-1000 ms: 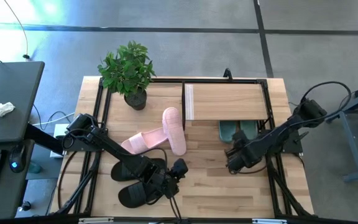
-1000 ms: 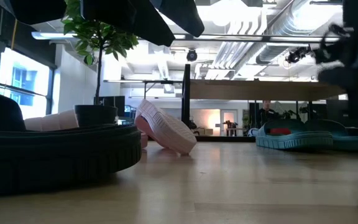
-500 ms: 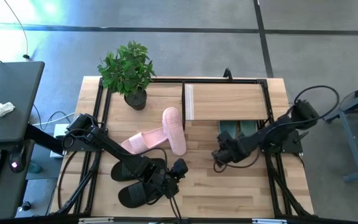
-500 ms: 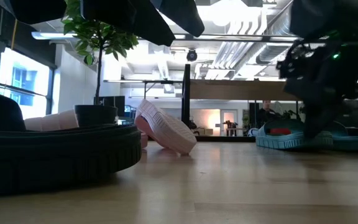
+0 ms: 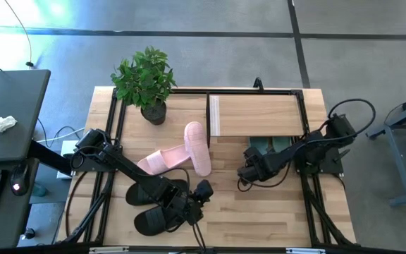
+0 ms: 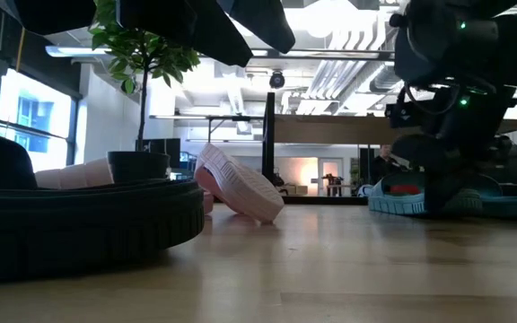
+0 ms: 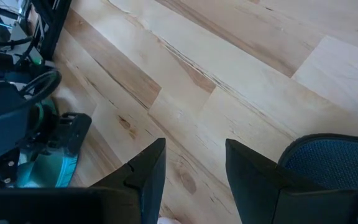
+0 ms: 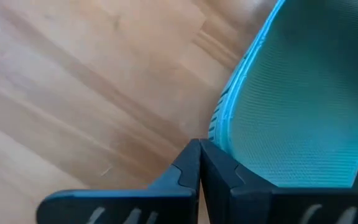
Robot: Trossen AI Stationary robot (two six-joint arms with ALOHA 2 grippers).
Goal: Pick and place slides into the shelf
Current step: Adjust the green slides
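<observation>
The shelf (image 5: 256, 115) stands at the table's far right. Two dark green slides (image 5: 270, 147) lie under it, their near ends sticking out. My right gripper (image 5: 244, 173) is shut, low at the left green slide's near end (image 8: 291, 106). Two pink slides (image 5: 162, 161) lie mid-table, and one (image 6: 240, 188) is tipped on its edge. Two black slides (image 5: 154, 192) lie at the near left. My left gripper (image 7: 194, 168) hangs open over bare wood, just right of a black slide (image 7: 334, 162). My right gripper's shut fingertips (image 8: 191, 158) stand right beside the rim of the green slide's near end (image 8: 224, 124), pointing down at a slant. I cannot tell whether they touch it. The slide lies flat on the table.
A potted plant (image 5: 145, 77) stands at the far left corner. Black frame rails (image 5: 111, 127) run along the table's left and right sides. Bare wood (image 5: 259, 219) shows along the near edge, between the two grippers.
My right gripper has moved toward the table's left and slightly toward the far edge, coming in low at the near end of the green slides. The slides have stayed where they were.
</observation>
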